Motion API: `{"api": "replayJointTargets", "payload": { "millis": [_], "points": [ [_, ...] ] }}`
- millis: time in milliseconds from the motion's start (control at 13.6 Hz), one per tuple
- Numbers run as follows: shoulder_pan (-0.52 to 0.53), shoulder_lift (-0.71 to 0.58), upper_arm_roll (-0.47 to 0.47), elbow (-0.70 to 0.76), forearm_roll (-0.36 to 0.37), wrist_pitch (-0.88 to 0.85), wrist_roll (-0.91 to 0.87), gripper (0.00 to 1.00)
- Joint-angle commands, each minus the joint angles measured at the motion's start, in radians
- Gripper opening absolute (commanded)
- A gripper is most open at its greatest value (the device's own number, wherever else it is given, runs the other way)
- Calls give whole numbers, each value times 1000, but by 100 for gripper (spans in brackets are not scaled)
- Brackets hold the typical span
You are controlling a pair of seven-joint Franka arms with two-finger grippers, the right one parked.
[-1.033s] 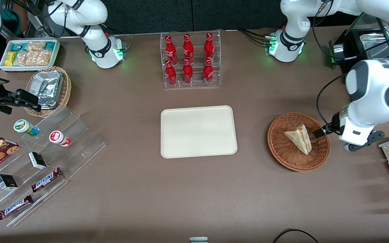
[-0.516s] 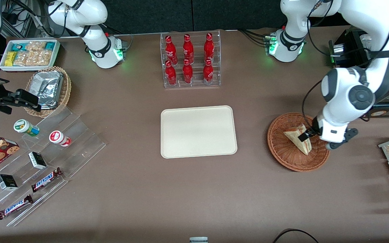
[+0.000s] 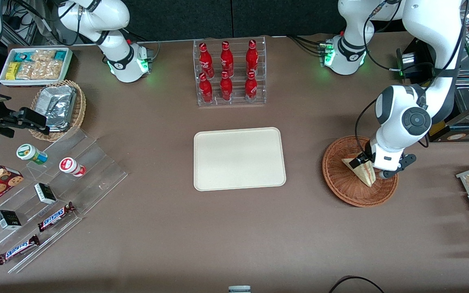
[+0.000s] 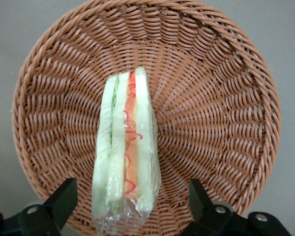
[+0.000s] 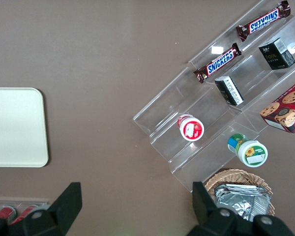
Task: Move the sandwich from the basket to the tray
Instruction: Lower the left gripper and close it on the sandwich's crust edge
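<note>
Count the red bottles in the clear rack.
6 red bottles in the clear rack: three per row, farther from the front camera than the tray. Gripper open, above the basket's sandwich.

Open tool [image 4: 130, 206] above sandwich [image 4: 125, 157], unobstructed.

"SNICKERS" reads in blue letters on two brown candy bars lying on the clear stepped display stand [image 3: 51, 191] toward the parked arm's end of the worktop: one bar [image 3: 56, 216] on a step, the other [image 3: 18, 249] nearer the front edge (the right wrist view shows both wordmarks too). The red bottles [image 3: 226, 69] carry white script, too small to read.
</note>
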Motion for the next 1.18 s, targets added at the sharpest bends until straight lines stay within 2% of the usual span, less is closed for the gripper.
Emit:
{"api": "replayJointTargets", "payload": {
  "millis": [0, 74, 148, 295, 369, 664, 885, 1107],
  "points": [
    [-3, 30, 5, -8, 13, 43, -15, 99],
    [2, 33, 5, -8, 13, 44, -15, 94],
    [2, 34, 5, -8, 13, 45, -18, 78],
    [3, 34, 5, -8, 13, 43, -18, 23],
    [6, 34, 5, -6, 13, 40, -8, 2],
    [8, 4, 7, 18, 13, -41, 2, 0],
    [0, -64, 4, 140, 27, -326, 15, 0],
    [-6, -79, -15, 332, 15, -625, 95, 0]
  ]
}}
